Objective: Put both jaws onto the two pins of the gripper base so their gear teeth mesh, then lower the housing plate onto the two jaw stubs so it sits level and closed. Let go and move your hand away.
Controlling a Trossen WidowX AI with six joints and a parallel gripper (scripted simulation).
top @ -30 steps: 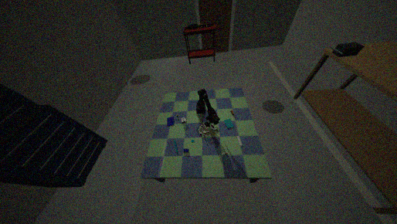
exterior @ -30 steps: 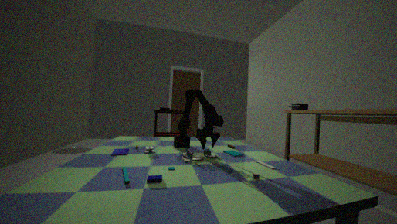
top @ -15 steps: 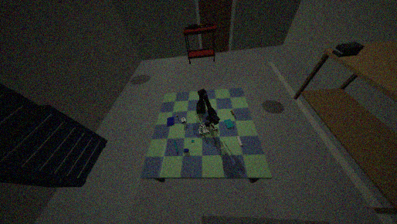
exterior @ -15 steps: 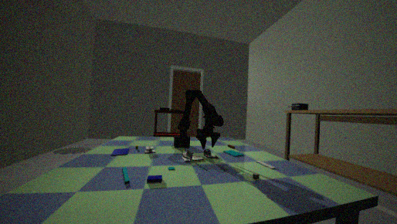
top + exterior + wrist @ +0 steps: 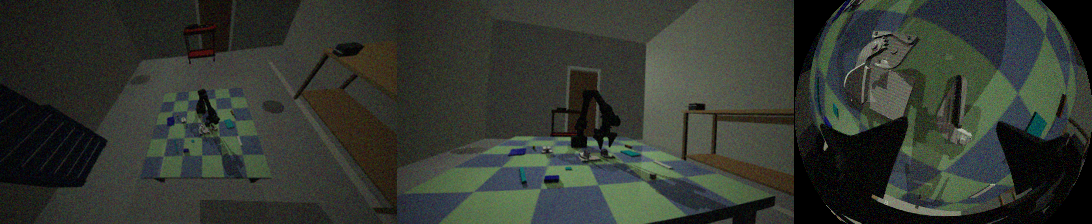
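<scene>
The pale gripper base (image 5: pixel 203 130) (image 5: pixel 588 157) (image 5: pixel 899 52) lies on the checkered table, at the upper left in the wrist view. Toothed, rounded parts show on it, and a flat grey block (image 5: pixel 891 95) adjoins it; whether either jaw sits on its pin is too dark to tell. A separate narrow grey piece (image 5: pixel 956 107) with a pale end, possibly a jaw, lies to the base's right. My gripper (image 5: pixel 605 147) (image 5: pixel 954 124) is open and empty, above and around this separate piece. A small pale part (image 5: pixel 183 120) (image 5: pixel 547 150) lies farther left; I cannot tell whether it is the housing plate.
A teal block (image 5: pixel 229 123) (image 5: pixel 630 153) (image 5: pixel 1036 124) lies to the right of the gripper. A blue block (image 5: pixel 171 121) (image 5: pixel 517 151) lies to the far left. Nearer the front are a dark blue block (image 5: pixel 551 178), a teal bar (image 5: pixel 523 175) and a small teal piece (image 5: pixel 568 168).
</scene>
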